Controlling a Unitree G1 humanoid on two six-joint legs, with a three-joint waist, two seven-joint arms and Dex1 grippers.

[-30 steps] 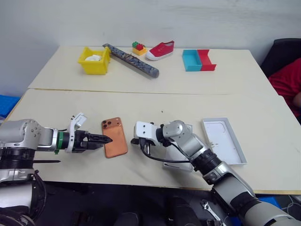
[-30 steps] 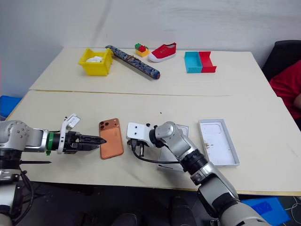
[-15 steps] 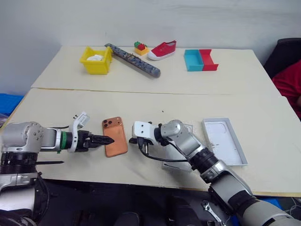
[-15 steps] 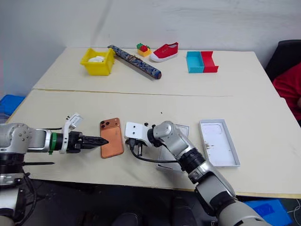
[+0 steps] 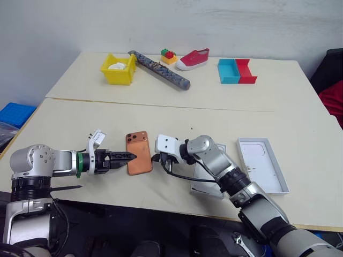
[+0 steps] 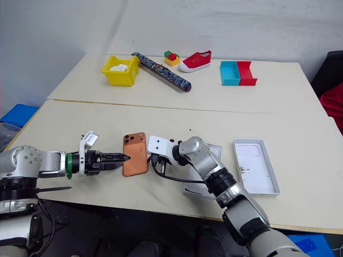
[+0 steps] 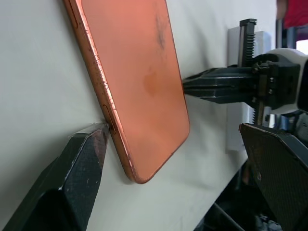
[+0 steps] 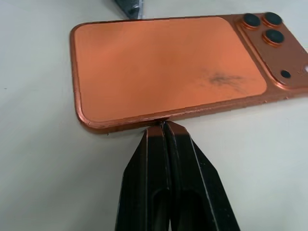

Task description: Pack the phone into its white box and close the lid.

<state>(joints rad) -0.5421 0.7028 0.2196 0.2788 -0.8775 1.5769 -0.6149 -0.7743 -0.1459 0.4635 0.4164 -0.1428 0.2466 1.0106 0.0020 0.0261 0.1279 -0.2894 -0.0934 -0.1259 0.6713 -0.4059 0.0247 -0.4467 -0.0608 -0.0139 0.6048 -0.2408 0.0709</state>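
The orange-copper phone (image 5: 139, 160) lies back up on the near table, its lens cluster at the far end. My left gripper (image 5: 131, 157) stands open at the phone's left long edge. In the left wrist view one finger (image 7: 86, 163) touches that edge and the other finger (image 7: 281, 168) stands far off. My right gripper (image 8: 163, 126) is shut, its tips pressed against the phone's right long edge. The white lid (image 5: 262, 165) lies open side up to the right. The white box (image 5: 206, 184) sits largely hidden under my right forearm.
On the far table stand a yellow bin (image 5: 119, 68), a patterned tube (image 5: 161, 69), toy bricks (image 5: 169, 55), a red shoe (image 5: 193, 58) and joined blue and red bins (image 5: 237, 70). A person's red sleeve (image 5: 335, 101) shows at the right edge.
The camera has shifted, sliding the whole scene rightward. My left gripper has moved in to the phone's left edge. The right gripper stays shut at the phone's other edge.
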